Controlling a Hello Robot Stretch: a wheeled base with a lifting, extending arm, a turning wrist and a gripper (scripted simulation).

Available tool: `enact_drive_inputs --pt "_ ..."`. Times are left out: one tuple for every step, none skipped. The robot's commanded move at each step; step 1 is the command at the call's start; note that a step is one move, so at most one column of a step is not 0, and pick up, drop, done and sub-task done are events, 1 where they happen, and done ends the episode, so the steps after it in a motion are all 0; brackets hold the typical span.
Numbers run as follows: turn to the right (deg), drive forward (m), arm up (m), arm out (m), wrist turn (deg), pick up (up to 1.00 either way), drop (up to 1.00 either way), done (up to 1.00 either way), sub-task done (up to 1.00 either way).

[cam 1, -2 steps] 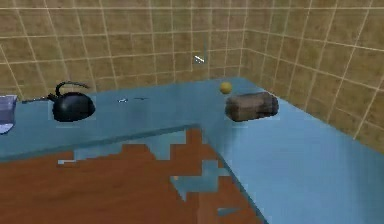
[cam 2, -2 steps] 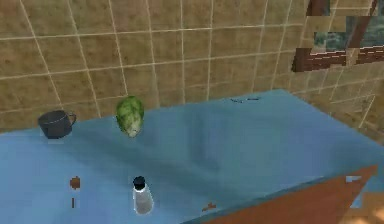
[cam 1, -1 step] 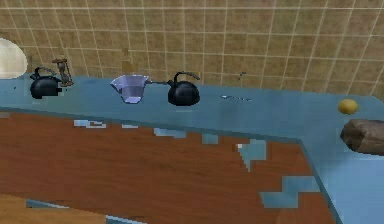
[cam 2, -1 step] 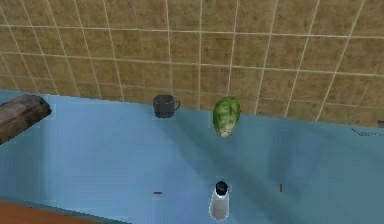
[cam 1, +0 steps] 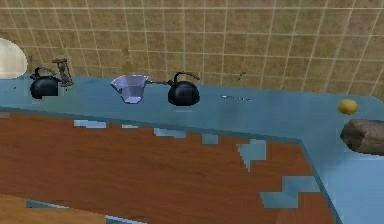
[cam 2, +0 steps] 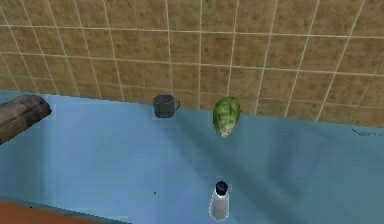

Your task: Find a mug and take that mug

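Note:
A small dark grey mug (cam 2: 166,105) with a handle on its right stands on the blue countertop (cam 2: 100,160), close to the tan tiled wall in the arm side view. A green round lettuce-like head (cam 2: 227,116) sits just to its right.
A white bottle with a dark cap (cam 2: 219,203) stands nearer on the counter, and a brown loaf (cam 2: 20,115) lies at the left edge. In the forward view, two black kettles (cam 1: 183,92) (cam 1: 44,85), a pale purple vessel (cam 1: 129,88), a small yellow thing (cam 1: 347,105) and the brown loaf (cam 1: 365,136) sit on the L-shaped blue counter (cam 1: 280,115).

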Motion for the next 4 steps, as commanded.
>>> enact_drive_inputs --pt "0.0 0.0 0.38 0.0 0.0 0.0 0.0 0.0 0.0" --pt "0.0 0.0 0.0 0.5 0.0 0.0 0.0 0.0 0.0" --pt "0.0 0.0 0.0 0.0 45.0 0.0 0.0 0.0 0.0" --pt "0.0 0.0 0.0 0.0 45.0 0.0 0.0 0.0 0.0"
